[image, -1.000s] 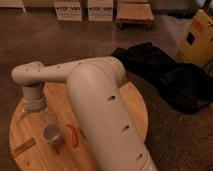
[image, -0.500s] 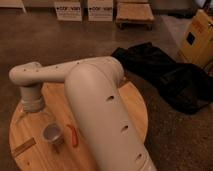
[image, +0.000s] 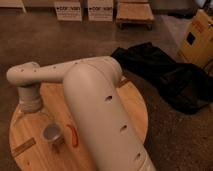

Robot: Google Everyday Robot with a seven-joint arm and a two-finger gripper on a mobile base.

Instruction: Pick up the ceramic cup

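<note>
The ceramic cup [image: 52,133], small, round and pale grey with a light rim, stands upright on the round wooden table [image: 132,112] at the front left. A thin red-orange stick [image: 73,135] lies just to its right. My gripper [image: 31,114] hangs at the end of the big beige arm [image: 95,100], pointing down over the table's left part, behind and to the left of the cup and apart from it. The arm's bulk hides the middle of the table.
A flat wooden strip [image: 23,147] lies at the table's front left edge. A black cloth heap [image: 165,75] lies on the floor to the right, with a yellow cabinet [image: 200,37] behind it. A wooden pallet [image: 134,14] and white boxes [image: 85,10] stand at the back.
The arm's end with the gripper has shifted slightly to the left. The cup and the stick have not moved.
</note>
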